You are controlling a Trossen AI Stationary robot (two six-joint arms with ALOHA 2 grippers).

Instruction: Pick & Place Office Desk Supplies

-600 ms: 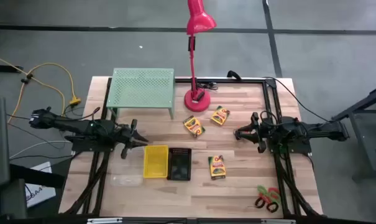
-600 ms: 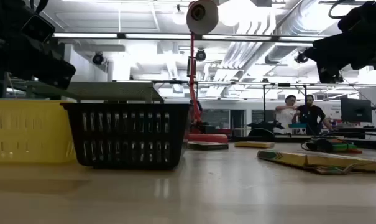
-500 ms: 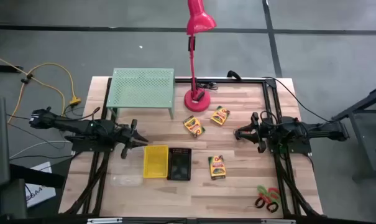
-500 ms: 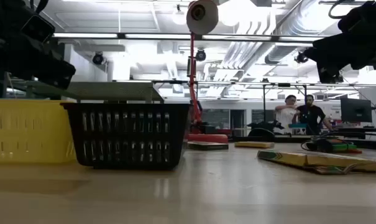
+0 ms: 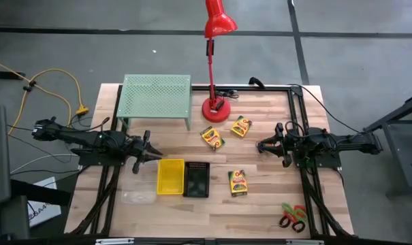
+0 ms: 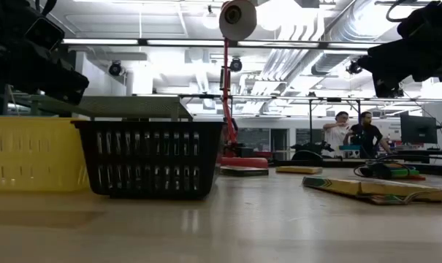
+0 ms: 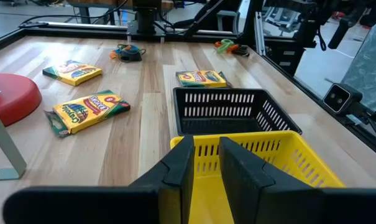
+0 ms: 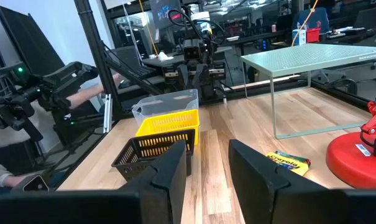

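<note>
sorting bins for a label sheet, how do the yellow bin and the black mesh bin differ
Colour: the yellow bin is bright yellow, the black mesh bin is black. Place: the yellow bin sits nearer the left gripper, the black mesh bin on its far side, toward a crayon box. Size: from above, the yellow bin looks slightly wider. Both are open-topped, slotted-walled, empty as far as can be seen, and stand upright side by side.

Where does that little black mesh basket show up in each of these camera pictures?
High view: black mesh basket, lower middle, beside the yellow bin.
Low view: left of centre.
Left wrist view: centre, beyond the yellow bin.
Right wrist view: lower left.
Shared landmark: the yellow bin alongside it.
</note>
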